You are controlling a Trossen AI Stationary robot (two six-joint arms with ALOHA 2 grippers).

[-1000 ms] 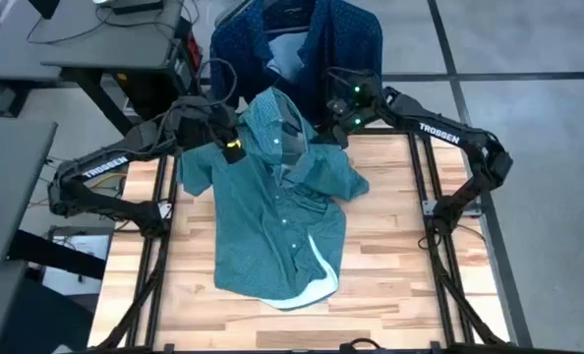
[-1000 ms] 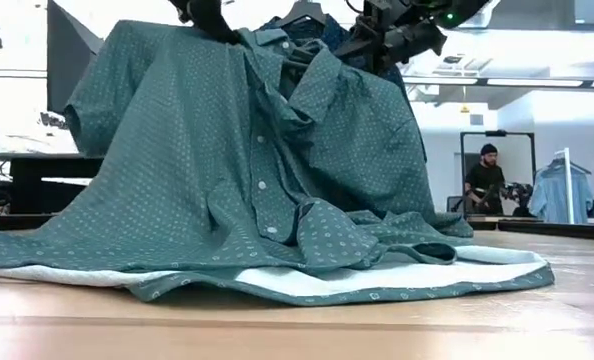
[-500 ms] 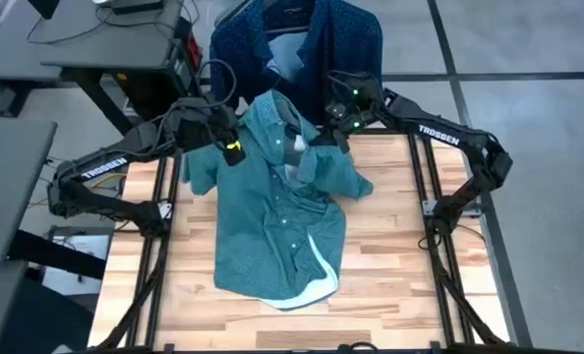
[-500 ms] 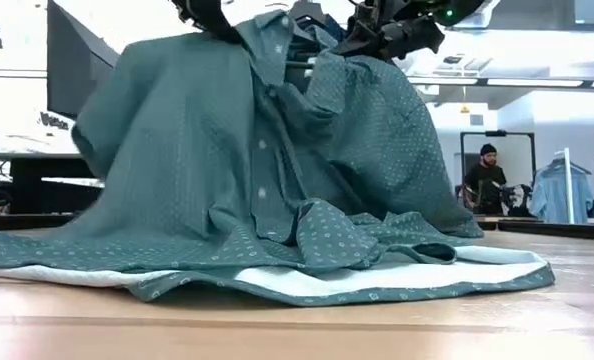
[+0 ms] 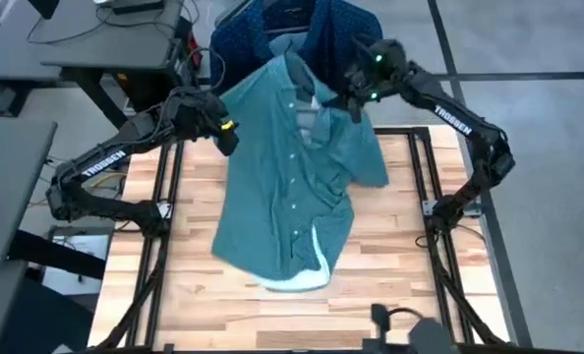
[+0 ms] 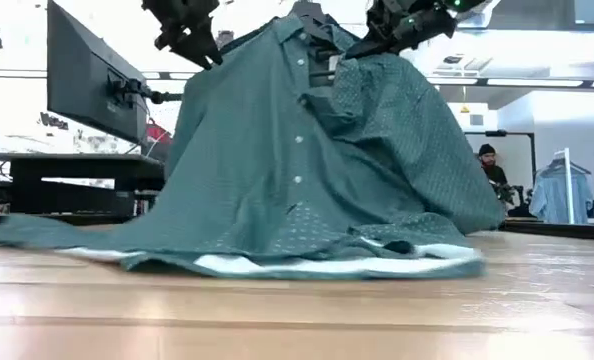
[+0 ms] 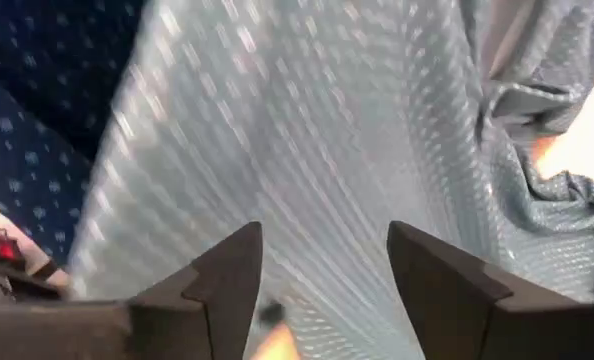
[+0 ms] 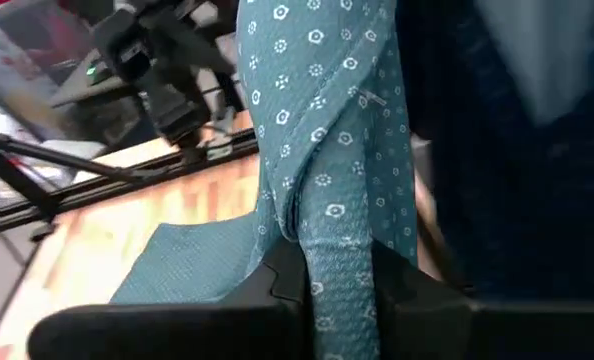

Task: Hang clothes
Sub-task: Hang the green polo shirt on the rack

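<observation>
The teal-green collared shirt is raised by its upper part over the table's far edge. Its lower hem lies on the wooden table. My right gripper is shut on it near the collar, high at the far right. My left gripper stands open beside the shirt's left shoulder edge, apart from the cloth; in its wrist view the shirt shows beyond its open fingers. A navy dotted shirt hangs behind the table's far edge. My right gripper pinches a bunched fold of the teal shirt's upper edge between its two fingers, several layers thick. The fingers slant down at it from the far right. The cloth hangs below the hold, drawn up toward the gripper, and the hem rests on the table.
Black frame rails run along both sides of the table. A monitor and desks stand to the left. A person stands far off in the room. A dark device sits at the near edge. Bare wood lies on the right.
My right gripper has gone up and toward the far edge with the shirt's upper part. The shirt has been drawn up and spread out, and its hem has slid toward the far edge. My left gripper has come off the shirt's left shoulder and stands apart from it.
</observation>
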